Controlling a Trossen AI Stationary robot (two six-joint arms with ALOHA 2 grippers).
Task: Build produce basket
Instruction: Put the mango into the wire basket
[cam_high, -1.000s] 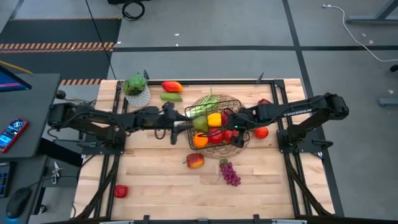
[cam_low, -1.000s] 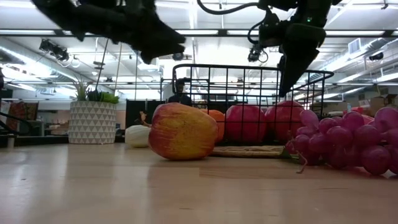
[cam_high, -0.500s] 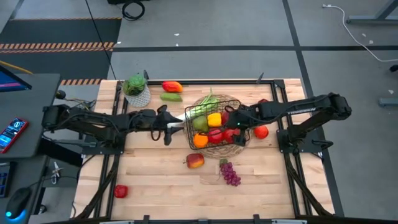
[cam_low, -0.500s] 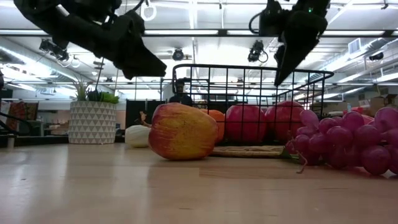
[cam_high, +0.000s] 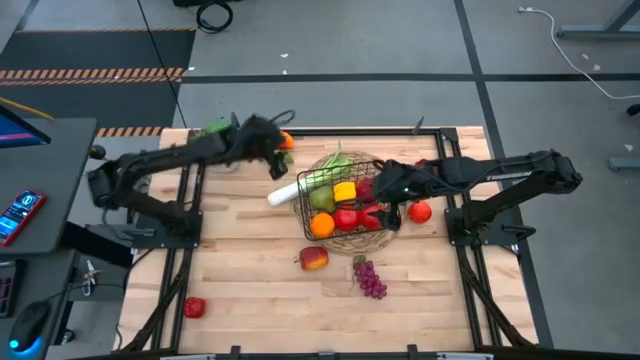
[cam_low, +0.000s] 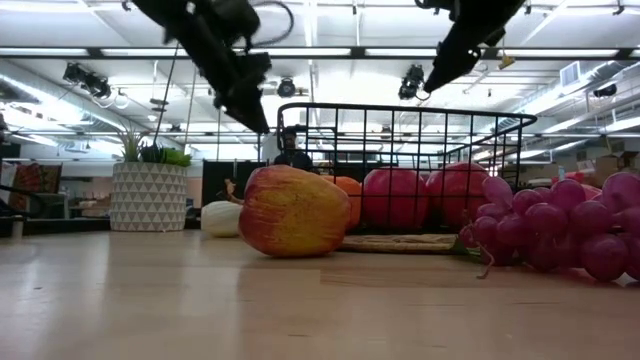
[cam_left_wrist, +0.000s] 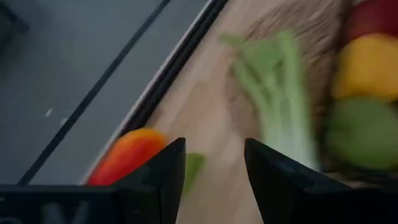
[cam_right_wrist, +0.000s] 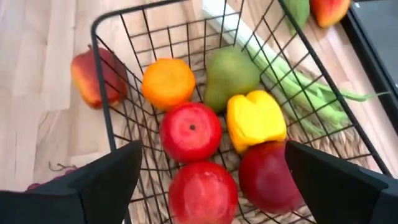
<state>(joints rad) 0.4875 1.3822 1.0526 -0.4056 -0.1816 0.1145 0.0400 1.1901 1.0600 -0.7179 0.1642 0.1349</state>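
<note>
The black wire basket (cam_high: 347, 198) stands on a round wicker mat (cam_high: 378, 240) and holds an orange, a green pear, a yellow piece and red apples (cam_right_wrist: 189, 132). A leek (cam_high: 300, 182) lies along the basket's far-left side, its white end past the mat. My left gripper (cam_high: 274, 160) is open and empty, raised near the far edge over an orange-red fruit (cam_left_wrist: 127, 155) and a green piece (cam_left_wrist: 193, 169). My right gripper (cam_right_wrist: 211, 149) is open and empty, above the basket's right part (cam_high: 386, 188).
A red-yellow apple (cam_high: 314, 258) and purple grapes (cam_high: 371, 278) lie on the table near of the basket. A red apple (cam_high: 420, 211) lies to its right and a small red piece (cam_high: 194, 307) at the near left. The potted plant (cam_low: 148, 190) stands far left, under my left arm.
My left gripper has drawn back from the basket's left side and swung toward the far edge, over the orange-red fruit. The leek's white end now shows bare beside the basket. My right gripper has risen above the basket.
</note>
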